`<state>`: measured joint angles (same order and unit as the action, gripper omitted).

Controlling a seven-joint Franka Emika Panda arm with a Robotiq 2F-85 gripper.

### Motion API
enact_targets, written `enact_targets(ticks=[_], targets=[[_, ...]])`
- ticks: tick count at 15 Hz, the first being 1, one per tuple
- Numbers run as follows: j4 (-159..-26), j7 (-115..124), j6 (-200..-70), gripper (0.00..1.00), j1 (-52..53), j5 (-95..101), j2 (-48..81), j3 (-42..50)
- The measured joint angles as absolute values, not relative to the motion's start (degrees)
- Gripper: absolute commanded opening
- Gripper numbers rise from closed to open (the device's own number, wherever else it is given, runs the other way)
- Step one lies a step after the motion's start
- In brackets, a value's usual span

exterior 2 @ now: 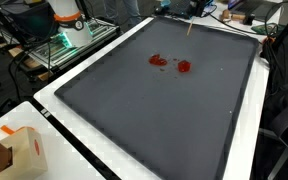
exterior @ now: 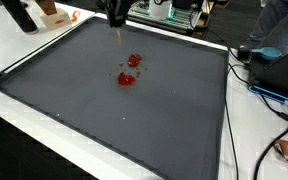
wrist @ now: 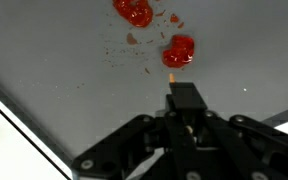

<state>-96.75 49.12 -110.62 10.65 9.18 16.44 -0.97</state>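
Two red blobs lie on a dark grey mat (exterior: 174, 120) with small red specks around them. They show in both exterior views (exterior: 134, 61) (exterior: 125, 79) (exterior 2: 158, 60) (exterior 2: 184, 67) and in the wrist view (wrist: 134, 12) (wrist: 179, 50). My gripper (wrist: 184, 100) is shut on a thin stick-like tool with an orange tip (wrist: 171, 73). The tip hovers high above the mat, away from the red blobs. In both exterior views the gripper (exterior: 116, 14) (exterior 2: 195, 8) hangs over the mat's far edge, the stick (exterior: 120, 38) (exterior 2: 189, 28) pointing down, apart from the blobs.
The mat lies on a white table (exterior: 254, 140). Cables (exterior: 269, 90) and a blue object run along one side. A cardboard box (exterior 2: 19, 150) stands at a table corner. An orange and white object (exterior 2: 69, 20) and equipment sit beyond the mat.
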Motion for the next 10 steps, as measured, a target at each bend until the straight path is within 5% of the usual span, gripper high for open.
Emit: enact_targets(ticks=[1, 10], targets=[[-97.5, 49.0, -110.9, 0.13, 10.7, 9.1, 15.6, -1.1], [-100.1, 48.6, -112.0, 0.13, 10.6, 9.1, 13.1, -1.6]])
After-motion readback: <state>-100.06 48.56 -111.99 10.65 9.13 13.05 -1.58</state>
